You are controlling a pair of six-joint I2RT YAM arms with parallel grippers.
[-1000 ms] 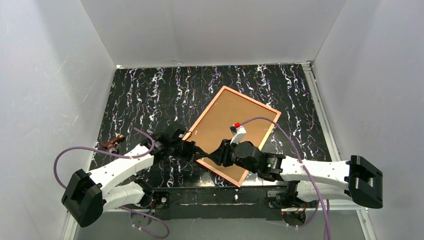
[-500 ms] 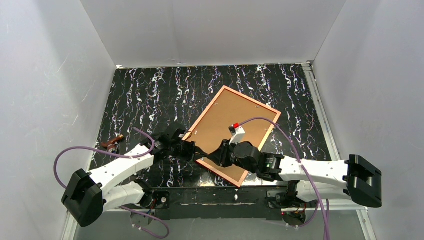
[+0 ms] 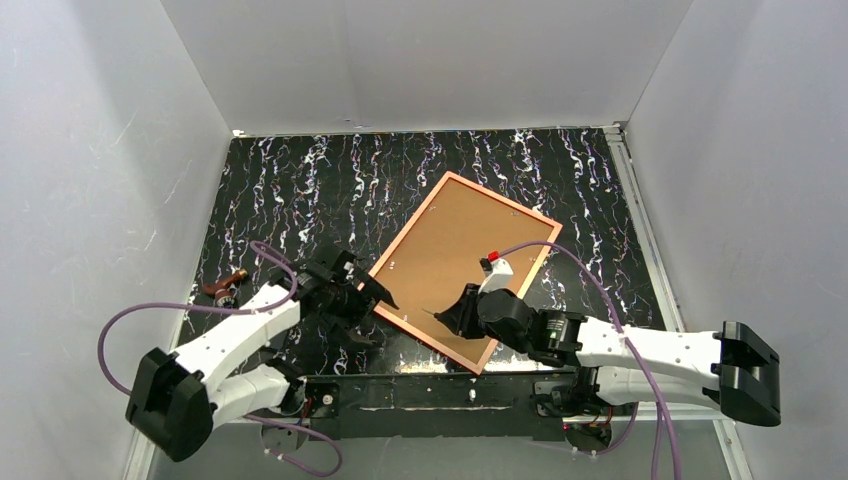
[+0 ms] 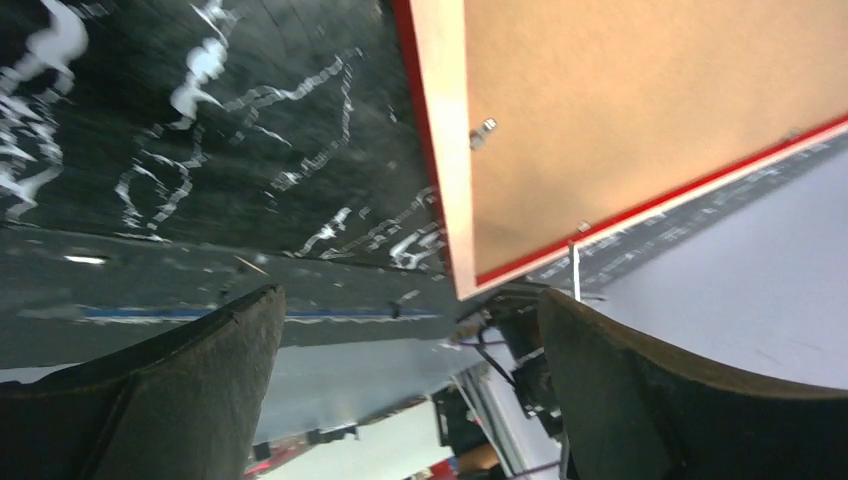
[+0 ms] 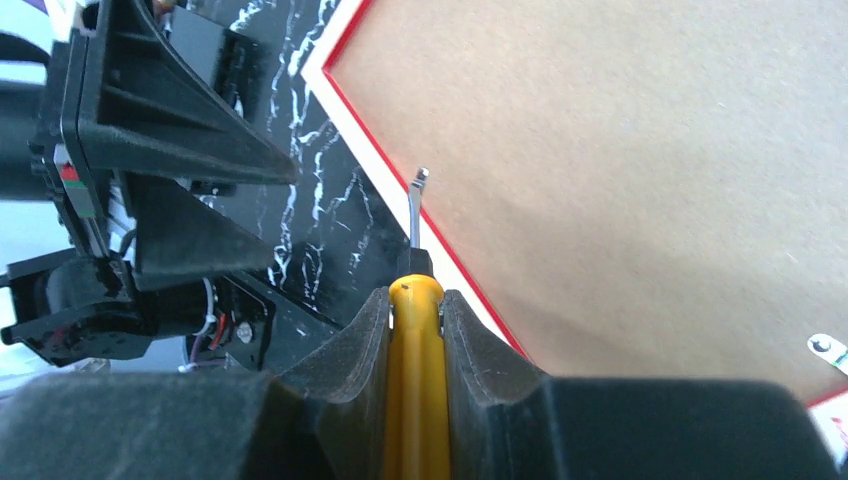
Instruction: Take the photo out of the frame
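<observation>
One photo (image 3: 465, 250), only its brown board back showing, is lying face down inside one thin red frame (image 4: 447, 150) on the black marbled table (image 3: 300, 180), just ahead of both pincers. The right pincer (image 5: 415, 300) is pressing its two pads almost together on the yellow handle of one slim tool (image 5: 415, 360). The tool's bent metal tip is pointing forward from the pincer and hanging at the frame's rim, beside the board's edge; whether the tip is touching cannot be told. The left pincer (image 4: 410, 300) is standing with its two fingers spread wide and gripping nothing. One corner of the frame is lying just beyond the gap between those fingers, apart from both. One small metal tab (image 4: 483, 133) is sitting on the board close to the rim, farther ahead of the left pincer, and a second tab is showing at the far right of the right pincer's own view. The two pincers are standing near each other at the frame's edge, not touching. One small brown object (image 3: 225, 286) is lying on the table well out to the left pincer's outer side. Three pale walls (image 3: 420, 60) are enclosing the table.
</observation>
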